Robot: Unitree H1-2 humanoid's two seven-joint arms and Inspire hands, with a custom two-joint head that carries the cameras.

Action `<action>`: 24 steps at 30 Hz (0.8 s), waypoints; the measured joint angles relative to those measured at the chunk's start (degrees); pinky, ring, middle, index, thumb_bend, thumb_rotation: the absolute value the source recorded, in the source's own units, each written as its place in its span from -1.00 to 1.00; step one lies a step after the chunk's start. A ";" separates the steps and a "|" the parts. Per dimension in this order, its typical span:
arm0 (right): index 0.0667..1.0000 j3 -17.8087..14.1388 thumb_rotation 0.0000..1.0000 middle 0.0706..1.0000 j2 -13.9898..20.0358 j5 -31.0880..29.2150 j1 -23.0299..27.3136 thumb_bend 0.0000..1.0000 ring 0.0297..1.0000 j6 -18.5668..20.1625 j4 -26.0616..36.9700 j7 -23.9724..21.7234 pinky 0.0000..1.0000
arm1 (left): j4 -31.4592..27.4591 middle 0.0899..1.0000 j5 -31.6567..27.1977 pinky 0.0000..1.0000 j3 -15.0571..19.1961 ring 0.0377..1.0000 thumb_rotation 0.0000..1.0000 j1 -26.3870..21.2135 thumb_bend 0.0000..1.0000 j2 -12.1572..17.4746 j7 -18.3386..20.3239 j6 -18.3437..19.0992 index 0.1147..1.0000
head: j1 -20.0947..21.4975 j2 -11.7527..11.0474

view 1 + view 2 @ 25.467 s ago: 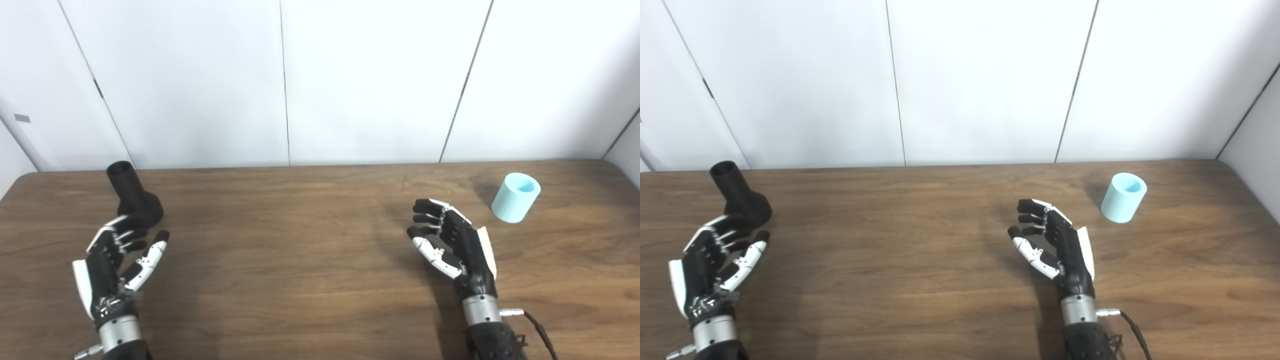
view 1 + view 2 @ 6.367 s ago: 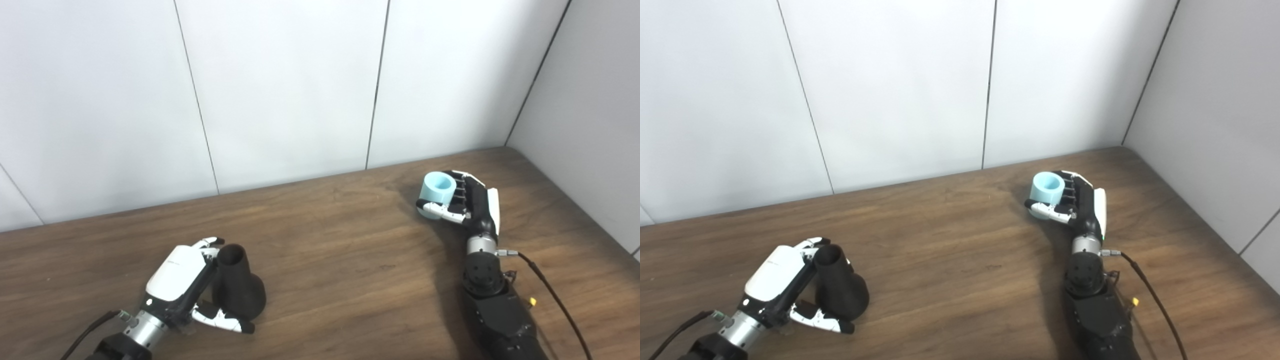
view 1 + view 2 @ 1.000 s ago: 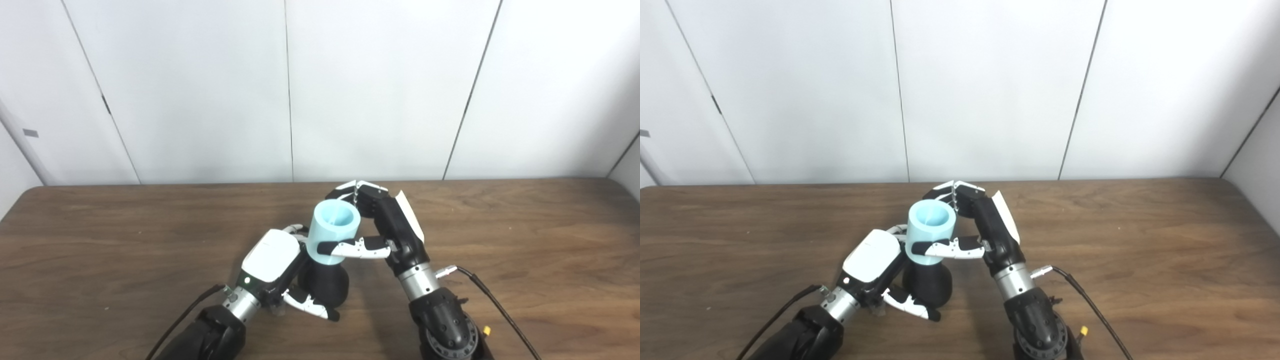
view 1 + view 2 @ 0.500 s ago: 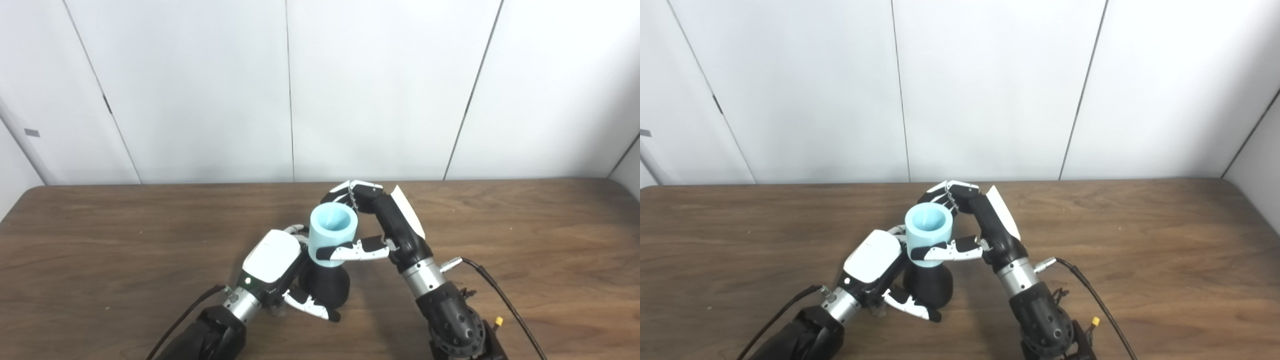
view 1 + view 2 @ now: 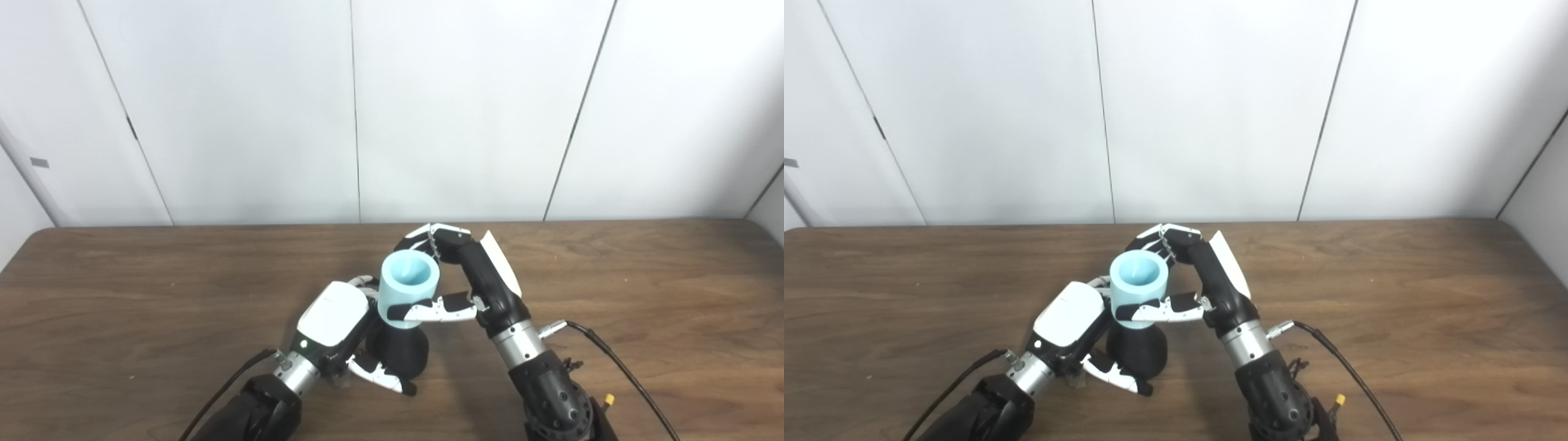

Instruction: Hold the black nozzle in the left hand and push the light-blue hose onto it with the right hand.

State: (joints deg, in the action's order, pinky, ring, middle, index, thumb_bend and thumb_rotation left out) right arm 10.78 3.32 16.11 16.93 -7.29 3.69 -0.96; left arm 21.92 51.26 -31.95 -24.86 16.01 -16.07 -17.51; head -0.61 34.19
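The black nozzle [image 5: 401, 350] stands on its wide base at the middle of the wooden table [image 5: 122, 306]. My left hand [image 5: 334, 321] is shut on it from the left, thumb curled under the base at the front. The light-blue hose [image 5: 408, 291], a short open-topped cylinder, sits over the nozzle's narrow neck and hides it. My right hand [image 5: 471, 278] is shut on the hose from the right, thumb across its front and fingers around the back rim. In the right eye view the hose [image 5: 1138, 288] and nozzle [image 5: 1138, 352] stack the same way.
A black cable [image 5: 618, 373] trails from the right wrist toward the bottom right. White wall panels [image 5: 459, 110] rise directly behind the table's far edge.
Over the last second the hose and the right hand have barely moved. The left hand and nozzle have stayed still.
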 measured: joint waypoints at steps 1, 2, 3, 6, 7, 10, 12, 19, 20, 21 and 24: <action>-0.01 0.01 -1.00 -0.17 0.00 0.00 0.00 0.03 -0.23 0.26 0.11 -0.06 -0.43 | 0.00 -0.15 0.00 0.65 0.00 0.02 -1.00 0.00 0.05 0.00 0.00 0.00 -0.15 | 0.00 0.00; -0.01 0.04 -1.00 -0.16 0.00 -0.04 0.00 0.03 -0.21 0.78 0.36 -0.28 -0.38 | 0.01 -0.16 0.00 0.65 0.00 0.02 -1.00 0.00 0.05 0.01 -0.02 -0.01 -0.14 | 0.00 0.00; -0.01 0.06 -1.00 -0.15 0.00 -0.06 -0.01 0.04 -0.21 1.35 0.63 -0.56 -0.36 | 0.01 -0.16 0.00 0.65 0.00 0.02 -1.00 0.00 0.05 0.01 -0.04 -0.01 -0.14 | 0.00 0.00; 0.07 0.16 -0.72 0.06 0.16 -0.42 -0.06 0.50 0.03 2.98 1.56 -1.42 -0.07 | 0.03 -0.16 0.00 0.66 0.00 0.02 -1.00 0.00 0.05 0.01 -0.10 -0.04 -0.14 | 0.09 -0.09; 0.18 0.31 -0.64 0.17 0.33 -0.71 -0.10 0.75 0.13 3.38 1.78 -1.79 0.01 | 0.03 -0.15 0.00 0.66 0.00 0.03 -1.00 0.00 0.05 0.01 -0.11 -0.04 -0.15 | 0.09 -0.09; 0.52 1.71 -0.45 0.53 1.68 -0.04 -0.24 0.98 0.49 5.79 1.63 -4.45 0.31 | 0.04 -0.15 0.00 0.66 -0.05 0.02 -1.00 -0.03 0.05 0.01 -0.08 -0.37 -0.15 | 0.09 -0.09; 0.65 2.22 -0.36 0.67 2.23 0.23 -1.34 1.00 0.59 7.42 1.39 -5.93 0.37 | -0.01 -0.16 0.01 0.66 -0.18 0.02 -1.00 -0.08 0.05 -0.07 0.12 -0.78 -0.15 | 0.00 0.09; 0.85 2.21 -0.20 0.87 2.50 0.76 -2.10 1.00 0.83 10.63 2.16 -7.77 0.61 | -0.04 -0.15 0.04 0.65 -0.13 0.02 -1.00 0.01 0.05 0.03 0.12 -0.78 -0.15 | 0.00 0.09; 0.86 2.23 -0.19 0.88 2.46 1.00 -2.02 1.00 0.84 11.01 2.15 -7.84 0.63 | -0.04 -0.15 0.04 0.65 -0.14 0.02 -1.00 0.00 0.05 0.02 0.13 -0.79 -0.16 | 0.00 0.09; 0.91 2.28 -0.14 0.94 2.45 1.15 -1.94 1.00 0.91 11.27 2.19 -7.99 0.72 | -0.04 -0.15 0.04 0.65 -0.15 0.02 -1.00 -0.02 0.05 -0.01 0.17 -0.80 -0.16 | 0.00 0.09; 0.98 2.53 -0.08 0.99 2.57 1.42 -1.82 1.00 0.99 12.96 2.78 -8.81 0.84 | -0.02 -0.15 0.04 0.64 -0.16 0.01 -1.00 -0.03 0.05 -0.01 0.15 -0.91 -0.15 | 0.09 -0.09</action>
State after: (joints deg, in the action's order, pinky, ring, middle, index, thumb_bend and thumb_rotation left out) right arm 13.32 5.89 17.53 15.10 5.67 6.47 -9.77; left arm 21.90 51.30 -32.10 -24.89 16.00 -15.92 -18.42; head -0.53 34.10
